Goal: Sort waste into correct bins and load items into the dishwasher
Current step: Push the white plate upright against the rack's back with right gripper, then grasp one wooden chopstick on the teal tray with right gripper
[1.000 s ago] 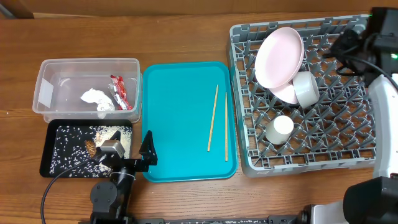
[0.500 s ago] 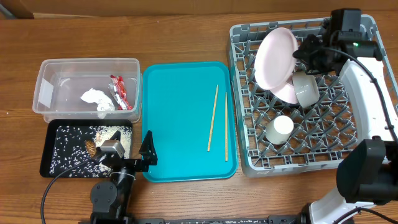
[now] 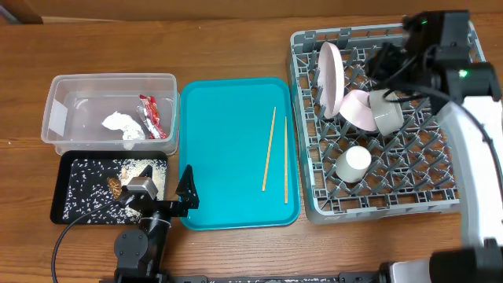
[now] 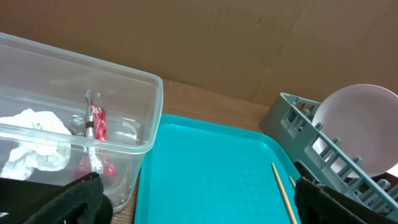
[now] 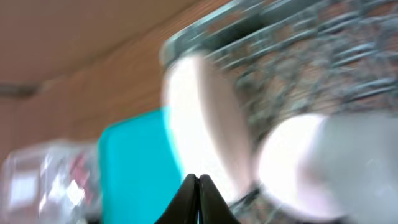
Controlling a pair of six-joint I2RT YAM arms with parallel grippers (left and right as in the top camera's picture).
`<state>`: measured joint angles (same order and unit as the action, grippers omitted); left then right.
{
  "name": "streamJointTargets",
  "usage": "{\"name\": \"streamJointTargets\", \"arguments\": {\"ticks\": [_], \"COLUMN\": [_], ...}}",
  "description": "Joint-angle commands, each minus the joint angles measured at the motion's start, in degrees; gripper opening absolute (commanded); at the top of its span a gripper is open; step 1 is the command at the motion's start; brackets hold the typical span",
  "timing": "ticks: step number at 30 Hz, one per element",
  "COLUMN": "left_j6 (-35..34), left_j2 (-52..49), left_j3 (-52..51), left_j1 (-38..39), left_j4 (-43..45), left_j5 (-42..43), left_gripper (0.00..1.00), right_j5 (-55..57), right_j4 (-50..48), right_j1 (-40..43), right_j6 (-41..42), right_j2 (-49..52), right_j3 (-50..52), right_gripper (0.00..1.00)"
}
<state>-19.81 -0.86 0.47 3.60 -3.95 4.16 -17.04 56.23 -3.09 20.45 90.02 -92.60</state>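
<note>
— Jaws?
— Right gripper (image 5: 198, 184) is clenched on nothing, over the grey rack (image 3: 440, 182) near the large plate (image 3: 330, 71), which stands on edge among the pegs. Left gripper (image 3: 163, 195) is spread wide, empty, beside the black tray (image 3: 59, 206).
— Chopsticks (image 3: 269, 149)?
— I see both on the teal tray (image 3: 228, 157).

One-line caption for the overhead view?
Plate and cup in the rack, chopsticks on the teal tray, wrapper and napkin in the tub.
</note>
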Motion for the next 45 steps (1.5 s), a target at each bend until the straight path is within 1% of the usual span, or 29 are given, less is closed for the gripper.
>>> {"name": "streamJointTargets", "arguments": {"ticks": [1,3,5,6,7,9,11,15,17,20,22,26,28,32,33,35,40,45], "left_j6": [-0.98,-0.98,-0.98,-0.98,-0.98,-0.98,-0.98,-0.96,-0.98,-0.96,-0.96,-0.96,-0.96,-0.96,-0.96,-0.96,-0.96,-0.96], "left_j2": [0.5,0.5,0.5,0.5,0.5,0.5,0.5,0.5,0.5,0.5,0.5,0.5,0.5,0.5,0.5,0.5,0.5,0.5], "left_j3": [-0.2,-0.2,-0.2,-0.2,-0.2,-0.2,-0.2,-0.2,-0.2,-0.2,-0.2,-0.2,-0.2,-0.2,-0.2,-0.2,-0.2,-0.2], "left_j1": [-0.57,-0.57,-0.57,-0.57,-0.57,-0.57,-0.57,-0.57,-0.57,-0.59,-0.59,-0.57,-0.57,-0.57,-0.57,-0.57,-0.57,-0.57], "left_j4": [-0.17,-0.17,-0.17,-0.17,-0.17,-0.17,-0.17,-0.17,-0.17,-0.17,-0.17,-0.17,-0.17,-0.17,-0.17,-0.17,-0.17,-0.17], "left_j5": [-0.28,-0.28,-0.28,-0.28,-0.28,-0.28,-0.28,-0.31,-0.28,-0.31,-0.28,-0.28,-0.31,-0.31,-0.28,-0.28,-0.31,-0.28], "left_gripper": [1.0,1.0,1.0,1.0,1.0,1.0,1.0,1.0,1.0,1.0,1.0,1.0,1.0,1.0,1.0,1.0,1.0,1.0], "right_j5": [3.5,7.54,9.25,9.86,10.51,11.02,10.97,10.88,10.34,10.43,10.4,12.07,11.8,10.99,10.99,11.02,11.45,11.45], "right_j4": [5.51,7.39,6.58,5.81,4.79,2.73,0.22,-3.76,-6.54,-9.51,-10.8,-12.09,-12.94,-13.25,-13.25,-12.9,-10.14,-5.79], "right_j1": [-10.1,-15.89,-20.72,-22.32,-23.78,-25.59,-26.53,-27.28,-27.82,-28.89,-29.81,-31.19,-31.26,-31.26,-31.26,-31.26,-31.23,-31.17], "right_j6": [-1.86,-1.84,-1.79,-1.51,-0.61,1.11,4.61,9.99,10.69,10.69,10.78,14.49,15.43,15.41,15.41,15.41,15.26,10.82], "right_j2": [-1.66,-0.31,1.11,1.81,2.62,4.33,6.29,11.02,14.86,18.47,20.44,24.33,25.64,25.83,25.83,25.83,25.64,22.18], "right_j3": [-0.22,1.46,4.55,5.99,7.61,10.12,12.61,15.52,15.72,15.72,15.72,15.72,15.72,15.61,15.61,15.61,13.33,8.07], "right_gripper": [0.11,0.23,0.45,0.54,0.57,0.59,0.58,0.5,0.48,0.42,0.4,0.38,0.35,0.21,0.17,0.04,0.04,0.04]}}
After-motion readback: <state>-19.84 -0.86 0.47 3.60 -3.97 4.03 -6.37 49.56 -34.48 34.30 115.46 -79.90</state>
